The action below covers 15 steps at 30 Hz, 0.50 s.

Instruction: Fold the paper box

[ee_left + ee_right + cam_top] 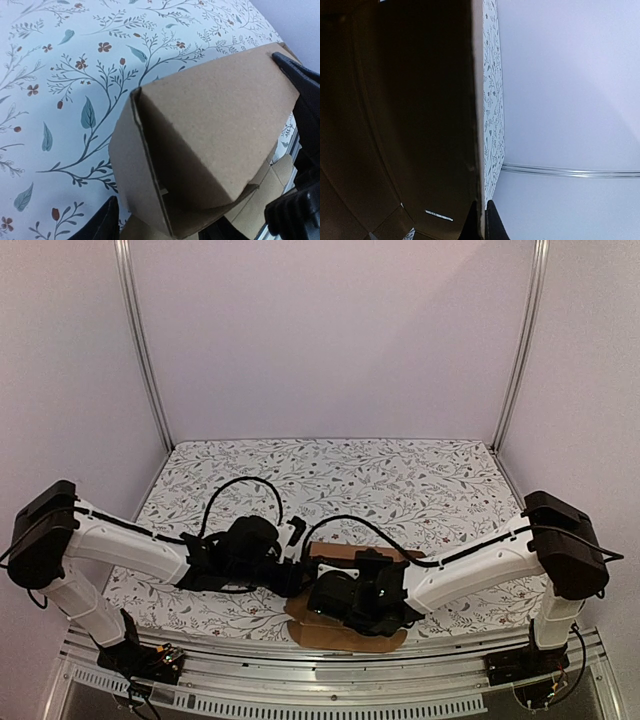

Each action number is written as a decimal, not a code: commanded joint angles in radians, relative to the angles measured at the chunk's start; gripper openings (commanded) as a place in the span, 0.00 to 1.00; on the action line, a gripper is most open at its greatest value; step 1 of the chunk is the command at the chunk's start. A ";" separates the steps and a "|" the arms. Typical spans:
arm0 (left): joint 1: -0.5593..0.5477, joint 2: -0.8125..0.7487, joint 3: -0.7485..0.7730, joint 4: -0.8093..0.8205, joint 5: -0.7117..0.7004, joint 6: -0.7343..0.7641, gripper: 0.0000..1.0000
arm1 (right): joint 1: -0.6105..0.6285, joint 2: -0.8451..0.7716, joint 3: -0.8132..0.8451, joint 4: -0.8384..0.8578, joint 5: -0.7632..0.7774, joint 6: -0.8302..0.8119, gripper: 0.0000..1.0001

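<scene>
The paper box (345, 636) is plain brown cardboard, partly folded, lying near the table's front edge between my two arms. In the left wrist view the paper box (215, 115) shows a raised panel and a folded end wall with a hollow inside. My left gripper (160, 231) is open, its fingers (100, 225) straddling the box's near lower corner with a strip of cloth showing beside the left one. My right gripper (481, 223) is shut on the edge of an upright panel of the paper box (420, 125), whose dark inner face fills the left of that view.
A floral tablecloth (400, 480) covers the table. Aluminium posts (145, 350) and white walls enclose the back and sides. A metal rail (330, 680) runs along the front edge. Black cables (245, 485) loop above both wrists. The right arm's black body (305, 150) is over the box.
</scene>
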 commanded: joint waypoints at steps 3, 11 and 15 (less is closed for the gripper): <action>-0.057 0.003 -0.029 0.092 -0.140 0.017 0.51 | 0.022 -0.052 -0.013 -0.058 0.002 0.093 0.00; -0.105 0.010 -0.052 0.140 -0.257 0.015 0.47 | 0.023 -0.060 -0.016 -0.075 -0.003 0.130 0.00; -0.118 0.024 -0.057 0.179 -0.301 0.012 0.47 | 0.022 -0.061 -0.020 -0.078 0.000 0.141 0.00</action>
